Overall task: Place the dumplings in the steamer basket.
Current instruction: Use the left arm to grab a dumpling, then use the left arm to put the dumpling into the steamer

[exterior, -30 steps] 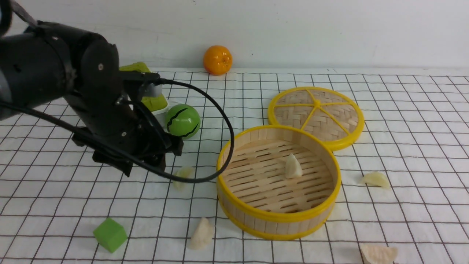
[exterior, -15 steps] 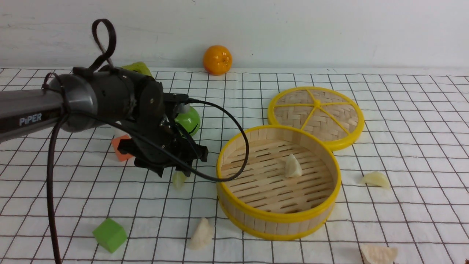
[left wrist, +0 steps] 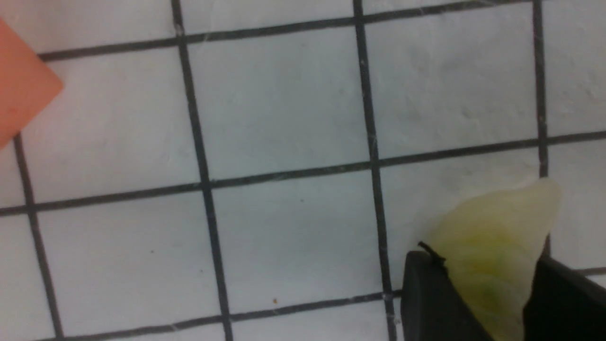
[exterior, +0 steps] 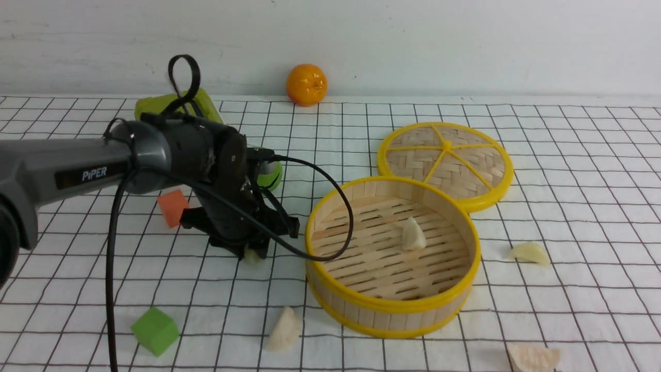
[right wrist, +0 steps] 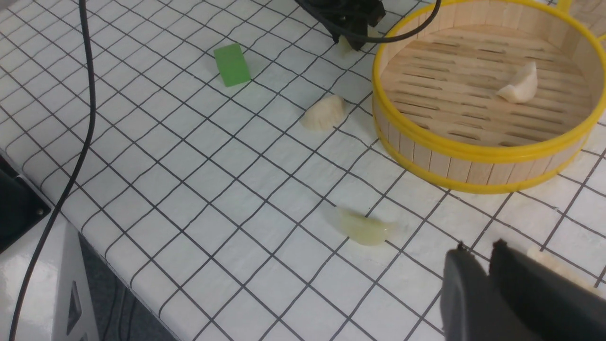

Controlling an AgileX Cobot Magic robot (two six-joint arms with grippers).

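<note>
Pale-green dumpling (left wrist: 492,237) | left jaws part-open, apparently pinching it

My steamer basket (exterior: 392,305) stands upright and open-topped, yellow-rimmed, with a cream dumpling (exterior: 413,234) lying on its slatted floor. Just left of the basket, a pale-green dumpling (left wrist: 497,237) is pinched between the fingers of my left pincer (exterior: 251,253). Outside the basket lie a whitish dumpling (exterior: 283,329) near-left, a yellowish dumpling (exterior: 529,253) to the right and a tan dumpling (exterior: 533,357) near-right.
</note>
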